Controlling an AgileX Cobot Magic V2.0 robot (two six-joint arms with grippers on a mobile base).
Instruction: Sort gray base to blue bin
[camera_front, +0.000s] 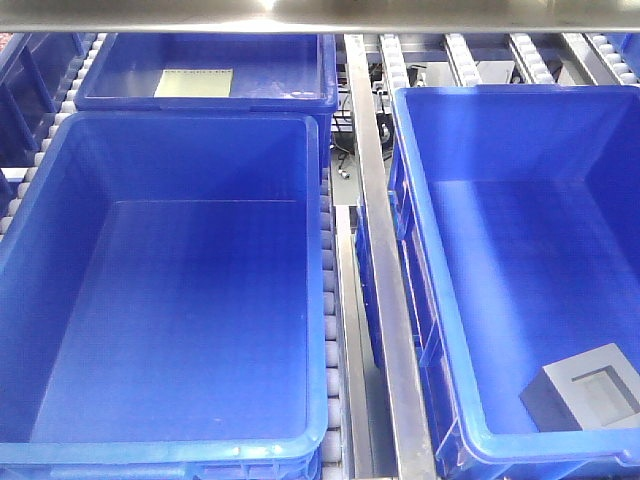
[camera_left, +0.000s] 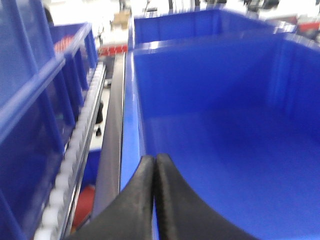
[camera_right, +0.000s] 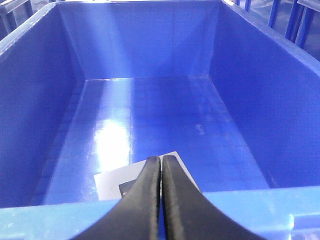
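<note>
The gray base (camera_front: 585, 395) lies with its square recess up by the middle of the near wall of the blue bin (camera_front: 520, 260) on the right. In the right wrist view the base (camera_right: 112, 182) looks pale and is partly hidden behind my fingers. The bin's grid floor (camera_right: 165, 110) stretches beyond it. My right gripper (camera_right: 161, 159) is shut and empty, above the bin's near rim and just short of the base. My left gripper (camera_left: 155, 159) is shut and empty over the left rim of the other big tote (camera_left: 225, 150). Neither gripper shows in the front view.
A second large blue tote (camera_front: 180, 300) stands on the left with nothing in it. Behind it is a blue tote (camera_front: 250, 60) holding a pale yellowish sheet (camera_front: 195, 82). A metal rail (camera_front: 385, 280) runs between the two sides. Roller tracks (camera_left: 75, 150) and more blue crates lie at the far left.
</note>
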